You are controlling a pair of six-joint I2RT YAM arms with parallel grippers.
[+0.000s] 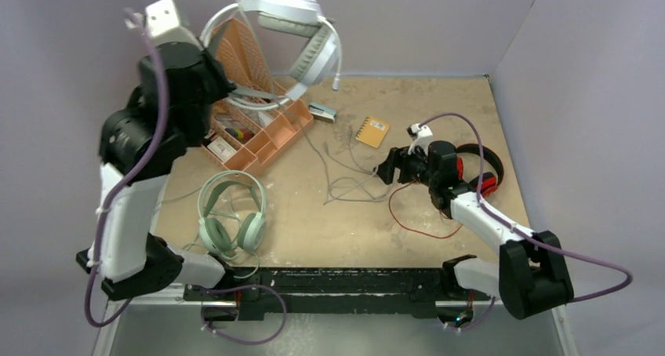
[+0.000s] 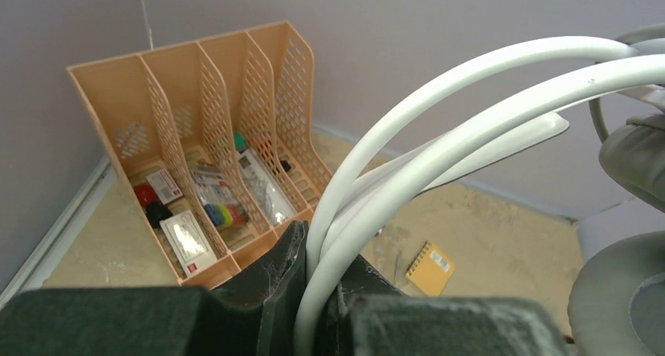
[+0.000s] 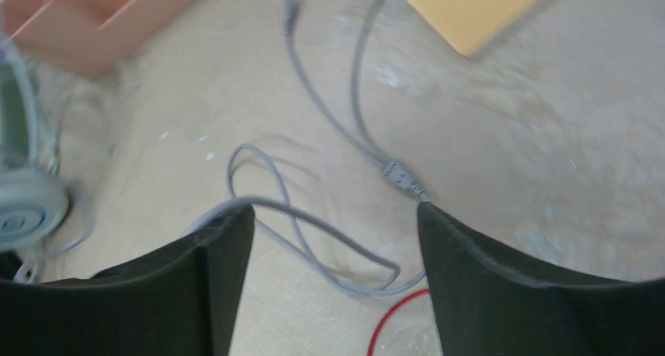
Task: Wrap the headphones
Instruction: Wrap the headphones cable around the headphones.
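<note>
My left gripper [image 1: 223, 81] is shut on the headband of the white headphones [image 1: 302, 34], holding them high above the back of the table; the band [image 2: 439, 128] runs up from between the fingers [image 2: 282, 270]. Their grey cord [image 1: 345, 179] trails down and lies in loops mid-table. My right gripper [image 1: 386, 172] stands open low over those loops, with the grey cord [image 3: 329, 230] lying on the table between its fingers and nothing gripped. Red and black headphones [image 1: 480, 172] lie behind the right wrist, their red cord [image 1: 419, 223] curving forward. Mint-green headphones [image 1: 231, 215] lie at front left.
An orange desk organiser [image 1: 251, 128] with small items stands at the back left, under the raised headset. A stapler [image 1: 321, 113] and a small orange notebook [image 1: 372, 129] lie behind the cord loops. Grey walls close in the table on three sides.
</note>
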